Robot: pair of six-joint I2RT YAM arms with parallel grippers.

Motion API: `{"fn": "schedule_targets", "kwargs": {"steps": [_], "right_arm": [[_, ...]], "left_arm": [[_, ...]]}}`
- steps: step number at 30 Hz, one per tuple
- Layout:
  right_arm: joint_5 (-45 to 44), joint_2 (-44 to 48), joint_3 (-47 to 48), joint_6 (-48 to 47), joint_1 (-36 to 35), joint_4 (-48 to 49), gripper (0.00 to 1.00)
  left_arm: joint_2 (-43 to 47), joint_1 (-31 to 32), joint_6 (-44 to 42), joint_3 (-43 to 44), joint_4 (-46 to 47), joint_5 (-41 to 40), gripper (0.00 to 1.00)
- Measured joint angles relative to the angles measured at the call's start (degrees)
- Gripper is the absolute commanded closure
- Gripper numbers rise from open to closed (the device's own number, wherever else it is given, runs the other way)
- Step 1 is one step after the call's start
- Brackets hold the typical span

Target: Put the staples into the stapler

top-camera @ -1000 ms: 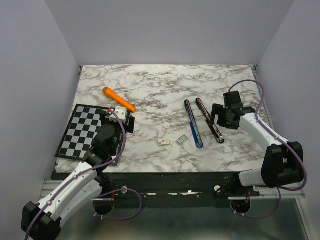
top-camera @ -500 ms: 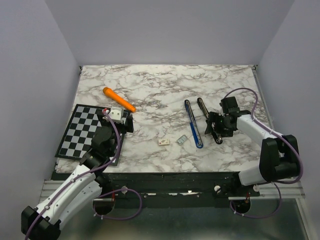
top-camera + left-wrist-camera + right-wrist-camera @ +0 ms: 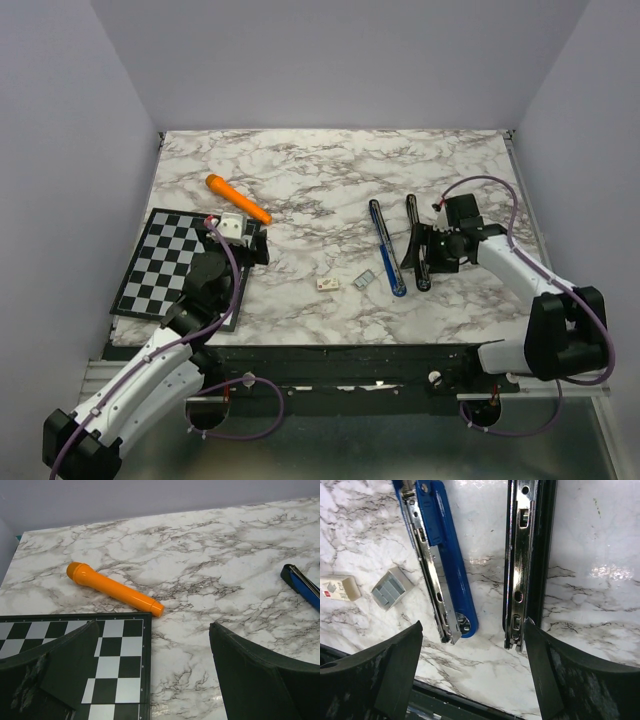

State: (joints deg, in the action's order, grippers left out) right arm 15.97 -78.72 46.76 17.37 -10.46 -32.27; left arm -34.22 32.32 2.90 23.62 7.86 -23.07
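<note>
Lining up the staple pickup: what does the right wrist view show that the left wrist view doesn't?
Only the right wrist view: the staples, the small whitish box beside them, and the black stapler. Only the left wrist view: the orange microphone and the checkerboard mat. Both: the marble table and the blue stapler, though the left wrist view catches just one end at its right edge.

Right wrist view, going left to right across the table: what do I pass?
whitish box → staples → blue stapler → black stapler
</note>
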Motion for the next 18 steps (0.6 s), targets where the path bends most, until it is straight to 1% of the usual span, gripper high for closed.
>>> {"fn": "schedule_targets", "kwargs": {"steps": [2, 5, 9, 12, 13, 18], "right_arm": [[-0.1, 1.7, 0.0, -0.3, -0.3, 0.0, 0.09], [-0.9, 6.8, 0.1, -1.0, -1.8, 0.1, 0.06], [-4.3, 11.4, 3.2, -2.8, -8.4, 0.1, 0.07], [-8.2, 10.7, 6.4, -3.9, -14.5, 0.5, 0.10], [-8.8, 10.3, 6.8, -4.0, -15.5, 0.6, 0.11], [-13.3, 2.8, 10.0, -4.4, -21.4, 0.4, 0.21]], "left_arm": [[-0.6, 0.0, 0.3, 0.0, 0.3, 0.0, 0.01], [-1.7, 0.0, 1.0, 0.0, 0.9, 0.0, 0.01], [-2.1, 0.0, 1.7, 0.2, 2.6, 0.0, 0.01], [-3.2, 0.0, 1.9, 0.9, 3.7, 0.0, 0.01], [-3.6, 0.0, 1.9, 1.2, 3.9, 0.0, 0.01], [-6.5, -0.1, 1.9, 2.4, 5.5, 0.0, 0.01]]}}
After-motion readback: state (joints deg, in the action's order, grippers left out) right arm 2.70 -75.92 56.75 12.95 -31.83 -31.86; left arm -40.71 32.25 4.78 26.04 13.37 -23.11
